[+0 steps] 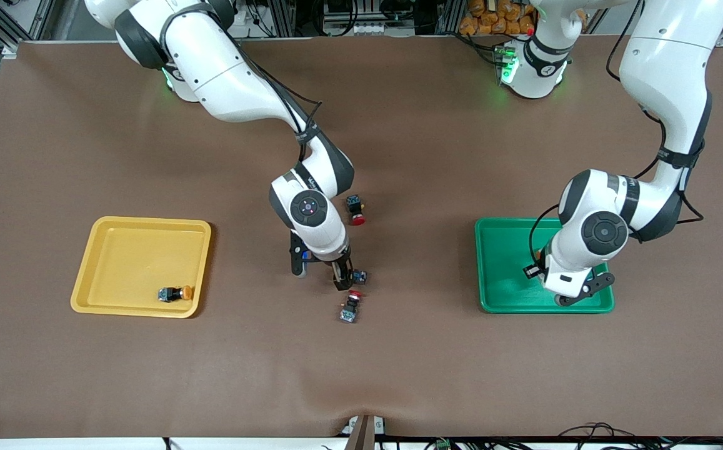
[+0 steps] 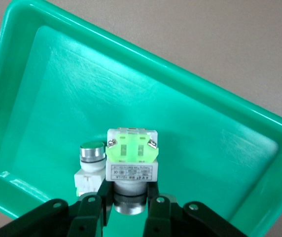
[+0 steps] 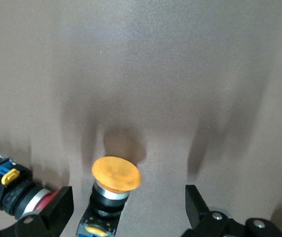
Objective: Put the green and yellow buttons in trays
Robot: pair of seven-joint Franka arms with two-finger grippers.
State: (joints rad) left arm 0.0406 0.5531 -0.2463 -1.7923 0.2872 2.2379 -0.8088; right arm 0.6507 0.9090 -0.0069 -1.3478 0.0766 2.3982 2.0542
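On the brown bench (image 1: 398,375), taking the green tray (image 1: 492,275) as landmark: the left tool (image 2: 130,205) hangs over its floor, wrist bent down, clenched on a green button (image 2: 131,160); another green button (image 2: 89,168) stands in the tray just beside it. Toward the right arm's end, the right tool (image 3: 128,210) points down, fingers spread wide around a yellow button (image 3: 114,177), with a red-capped switch (image 3: 13,190) beside it. Farther that way, the yellow tray (image 1: 142,228) holds another yellow button (image 1: 177,294).

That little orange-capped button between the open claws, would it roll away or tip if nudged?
Probably. The yellow button has a wide round cap on a narrower body, so it looks top-heavy and apt to tip. Its hard shell should stay stiff when the right end effector closes.
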